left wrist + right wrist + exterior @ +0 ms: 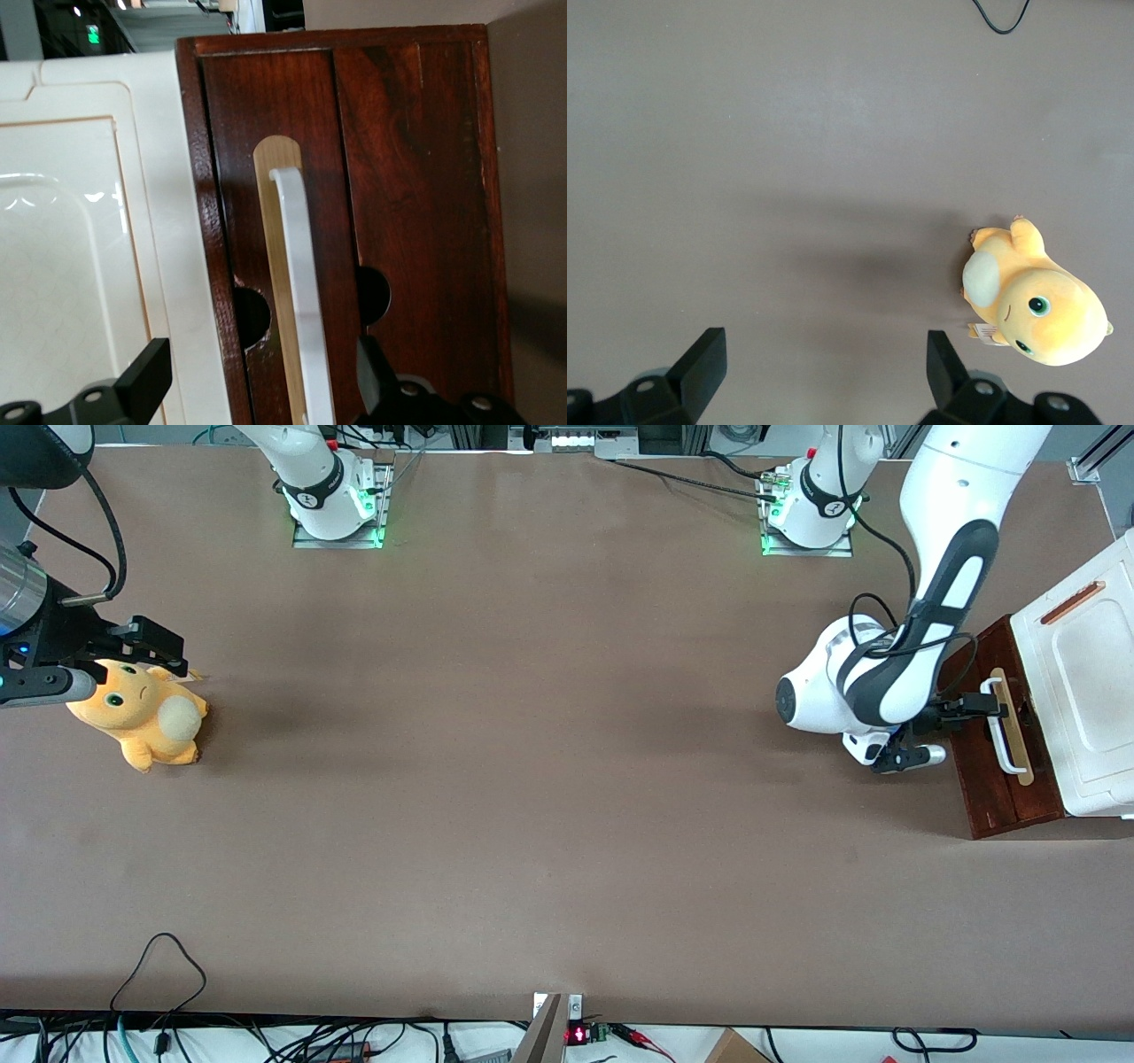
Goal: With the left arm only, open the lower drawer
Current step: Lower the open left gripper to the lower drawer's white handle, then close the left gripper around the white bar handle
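Hand (pixel 994 708) spread astride white handle (pixel 301 292), lower drawer (pixel 1005 779) seemingly shut; fingertips cropped.

You are in a robotics lab, not a home. Two arm bases (pixel 332 500) are bolted on metal plates to one long table (pixel 532 779) under brown sheeting, with green lights at their feet. Loose cables (pixel 159 974) trail along the table's near edge beside a small board with a red display (pixel 576 1035). The gripper (pixel 257 390) hangs with its fingers spread at a drawer (pixel 1001 744), and dim racking, probably shelving, shows above the drawer in the left wrist view.
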